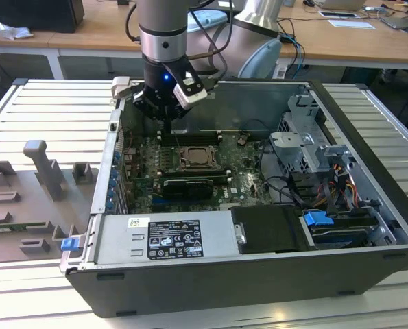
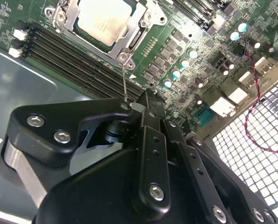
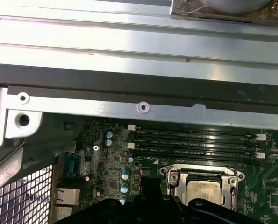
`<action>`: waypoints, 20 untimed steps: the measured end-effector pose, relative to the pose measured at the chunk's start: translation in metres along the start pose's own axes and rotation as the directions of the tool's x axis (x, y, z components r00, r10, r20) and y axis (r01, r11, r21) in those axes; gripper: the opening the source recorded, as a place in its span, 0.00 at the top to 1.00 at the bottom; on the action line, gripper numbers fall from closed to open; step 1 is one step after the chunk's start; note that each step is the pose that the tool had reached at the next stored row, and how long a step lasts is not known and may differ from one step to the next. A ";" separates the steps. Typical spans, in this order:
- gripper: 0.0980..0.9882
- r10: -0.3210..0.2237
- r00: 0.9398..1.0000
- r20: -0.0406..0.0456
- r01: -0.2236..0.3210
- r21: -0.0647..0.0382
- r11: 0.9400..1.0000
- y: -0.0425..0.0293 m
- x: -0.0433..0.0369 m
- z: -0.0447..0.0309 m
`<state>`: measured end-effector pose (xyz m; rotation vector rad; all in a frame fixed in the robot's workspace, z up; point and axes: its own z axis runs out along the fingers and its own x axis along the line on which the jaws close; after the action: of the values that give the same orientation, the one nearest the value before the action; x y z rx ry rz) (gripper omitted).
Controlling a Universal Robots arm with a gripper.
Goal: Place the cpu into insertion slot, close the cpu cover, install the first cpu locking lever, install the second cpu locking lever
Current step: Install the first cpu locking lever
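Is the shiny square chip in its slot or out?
In. The cpu lies flat inside the slot, the silver cover framing its edges.

The cpu (image 2: 101,21) is beige-silver, the cpu cover (image 2: 69,19) silver, the circuit board (image 2: 1,25) green.

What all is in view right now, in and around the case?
computer case: one, dark grey, open, on the slatted table.
motherboard: one, green, inside the case.
insertion slot: one, silver-rimmed, on the motherboard.
cpu: one, pale silver, seated in the insertion slot.
cpu cover: one, silver frame, lying around the cpu.
locking lever: one, silver wire, running from the slot's corner toward the gripper.
memory slots: eight, black, on both sides of the insertion slot.
graphics card: one, black, beside the memory slots.
power supply: one, silver, labelled, inside the case.
fixture tray: one, grey, exterior view's left of the case.
gripper: one, black, over the motherboard near the memory slots.
arm: one, grey, above the gripper.
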<state>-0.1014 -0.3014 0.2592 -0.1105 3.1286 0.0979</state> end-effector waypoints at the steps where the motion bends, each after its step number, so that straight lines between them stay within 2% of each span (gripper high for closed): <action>1: 0.99 0.000 1.000 0.000 0.000 0.000 1.000 0.0000 0.0000 0.0000; 12: 0.99 0.001 1.000 0.000 -0.001 0.000 1.000 0.0031 -0.0007 0.0008; 20: 0.99 0.004 1.000 0.000 -0.004 0.000 1.000 0.0026 -0.0077 0.0012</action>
<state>-0.0939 -0.2981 0.2583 -0.1050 3.1286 0.0979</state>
